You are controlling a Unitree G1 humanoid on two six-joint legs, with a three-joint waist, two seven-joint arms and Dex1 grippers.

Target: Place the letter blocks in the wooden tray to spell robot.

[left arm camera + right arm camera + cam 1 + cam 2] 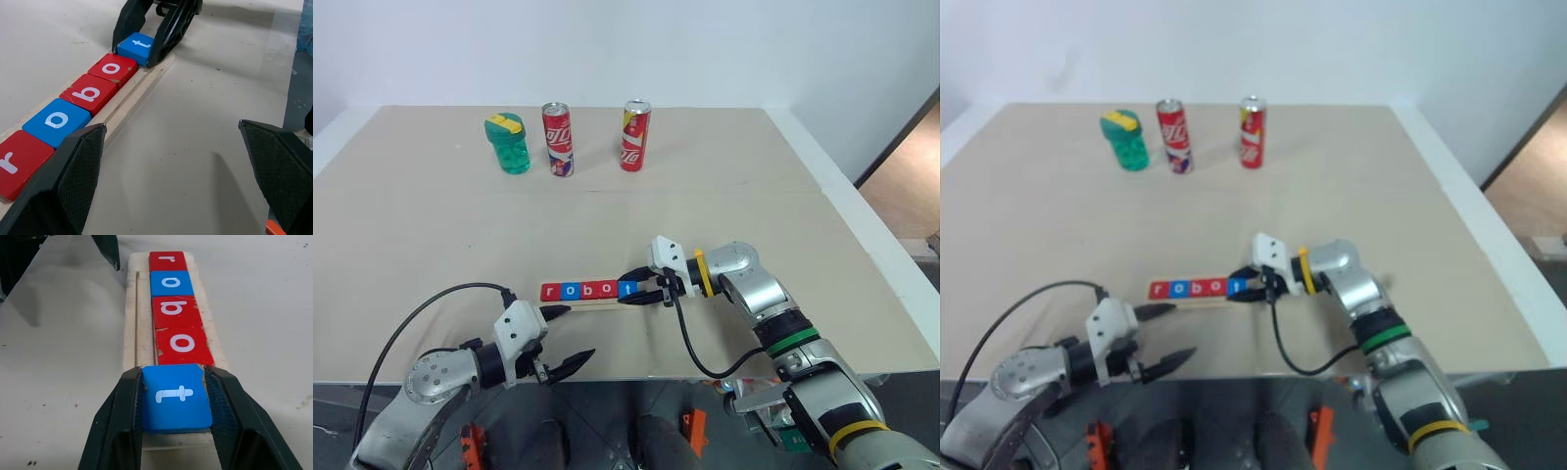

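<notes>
The left pincer [570, 336] hangs wide open and empty just off the wooden tray [597, 305] near the bench [724, 206] front edge. Blocks r [14, 161], o [57, 121], b [89, 93], o [114, 70] sit in line. The right pincer [177, 417] clamps the blue t block [176, 396], seemingly seated at the tray's right end.
</notes>
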